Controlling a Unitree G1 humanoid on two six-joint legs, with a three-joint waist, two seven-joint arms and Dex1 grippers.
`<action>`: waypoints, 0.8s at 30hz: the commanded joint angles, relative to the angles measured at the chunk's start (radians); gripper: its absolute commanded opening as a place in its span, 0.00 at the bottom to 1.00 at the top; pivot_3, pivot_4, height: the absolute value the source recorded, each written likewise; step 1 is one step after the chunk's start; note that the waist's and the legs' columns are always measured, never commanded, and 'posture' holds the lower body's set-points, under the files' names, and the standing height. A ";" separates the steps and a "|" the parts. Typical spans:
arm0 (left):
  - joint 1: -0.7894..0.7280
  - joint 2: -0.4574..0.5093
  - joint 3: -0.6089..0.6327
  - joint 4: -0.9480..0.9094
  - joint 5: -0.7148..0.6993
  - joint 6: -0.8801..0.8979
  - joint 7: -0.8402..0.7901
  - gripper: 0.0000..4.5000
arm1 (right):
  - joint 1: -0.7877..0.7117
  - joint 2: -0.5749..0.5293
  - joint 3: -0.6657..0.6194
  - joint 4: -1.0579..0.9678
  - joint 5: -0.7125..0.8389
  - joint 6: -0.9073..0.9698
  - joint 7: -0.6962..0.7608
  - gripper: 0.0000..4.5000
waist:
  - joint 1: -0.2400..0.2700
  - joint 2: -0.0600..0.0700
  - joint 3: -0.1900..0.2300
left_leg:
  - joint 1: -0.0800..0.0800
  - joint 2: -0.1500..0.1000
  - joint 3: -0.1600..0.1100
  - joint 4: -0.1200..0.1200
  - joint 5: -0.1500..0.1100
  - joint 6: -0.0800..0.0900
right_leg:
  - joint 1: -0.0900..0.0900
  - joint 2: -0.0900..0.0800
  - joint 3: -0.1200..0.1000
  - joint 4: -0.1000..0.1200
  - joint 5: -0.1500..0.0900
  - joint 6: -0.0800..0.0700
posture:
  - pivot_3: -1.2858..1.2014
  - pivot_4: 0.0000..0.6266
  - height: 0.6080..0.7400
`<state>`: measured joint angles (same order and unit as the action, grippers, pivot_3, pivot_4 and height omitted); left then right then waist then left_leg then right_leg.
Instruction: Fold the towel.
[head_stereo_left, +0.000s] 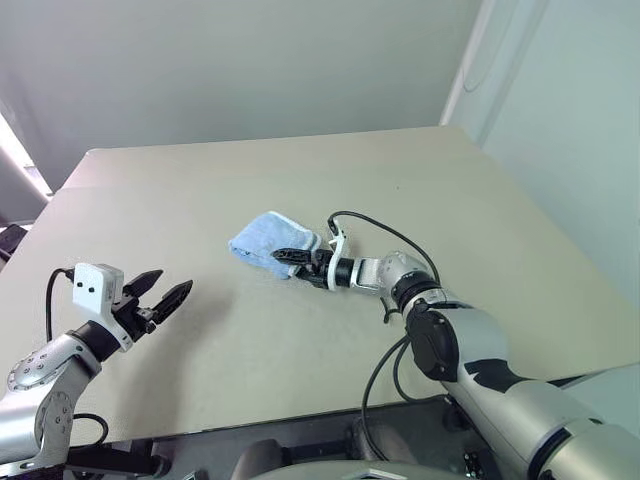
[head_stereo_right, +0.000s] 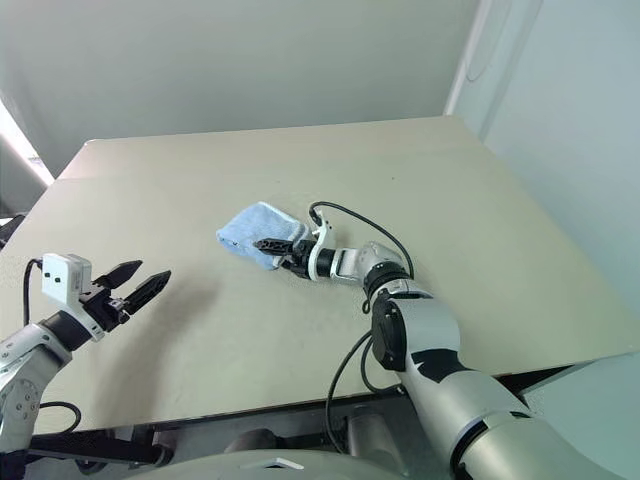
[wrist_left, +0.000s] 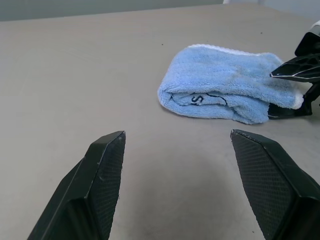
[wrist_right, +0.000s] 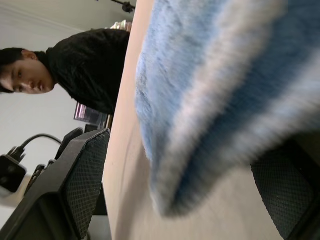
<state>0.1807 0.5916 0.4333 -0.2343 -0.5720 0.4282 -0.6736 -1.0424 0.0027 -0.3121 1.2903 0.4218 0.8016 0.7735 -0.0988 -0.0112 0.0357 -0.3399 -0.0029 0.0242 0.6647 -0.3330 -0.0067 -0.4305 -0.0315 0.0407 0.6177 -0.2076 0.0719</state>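
The towel (head_stereo_left: 262, 238) lies on the table (head_stereo_left: 420, 180) as a small folded light blue bundle with a white edge, a dark printed mark showing on its near end (wrist_left: 196, 99). My right gripper (head_stereo_left: 293, 262) is low at the towel's right end, open, with one finger (wrist_left: 295, 67) over the cloth and the other beside it near the tabletop. In the right wrist view the towel (wrist_right: 215, 85) sits close between the spread fingers (wrist_right: 80, 170). Well off to the left, near the table's front edge, my left gripper (head_stereo_left: 170, 285) hangs open with nothing in it.
The beige table reaches back to a grey wall, with bare surface between the left gripper and the towel. A black cable (head_stereo_left: 385, 232) loops from my right wrist. A person in a dark top (wrist_right: 85, 65) stands beyond the table's left side.
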 joint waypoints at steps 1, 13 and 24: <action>-0.029 0.022 -0.001 0.004 0.003 0.000 -0.011 0.79 | -0.022 -0.054 0.064 -0.084 -0.037 0.048 0.119 0.99 | 0.000 0.000 0.000 | 0.000 0.000 0.000 0.000 0.000 0.000 | 0.000 0.000 0.000 0.000 0.000 0.000 | 0.52 0.00 1.00; -0.029 0.023 -0.016 0.029 0.023 -0.015 -0.026 0.79 | 0.659 -0.297 0.298 -1.205 -0.104 -0.449 0.303 0.99 | 0.026 0.003 0.002 | 0.000 0.000 0.000 -0.001 -0.002 0.001 | 0.000 0.004 -0.001 -0.001 -0.003 0.003 | 0.52 0.00 1.00; 0.103 0.018 0.009 -0.036 0.025 -0.012 -0.039 0.79 | 0.774 -0.455 0.353 -1.165 -0.151 -0.701 0.379 0.99 | 0.029 -0.003 0.003 | 0.004 0.000 0.005 0.003 -0.002 0.001 | 0.005 0.004 0.003 -0.002 -0.007 0.003 | 0.52 0.00 1.00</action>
<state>0.2707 0.6057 0.4166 -0.2263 -0.5342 0.4108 -0.7077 -0.2438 -0.4315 0.0675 0.1155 0.2753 0.1494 1.1446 -0.0693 -0.0138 0.0383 -0.3361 -0.0032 0.0288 0.6678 -0.3347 -0.0057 -0.4261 -0.0272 0.0436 0.6151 -0.2131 0.0724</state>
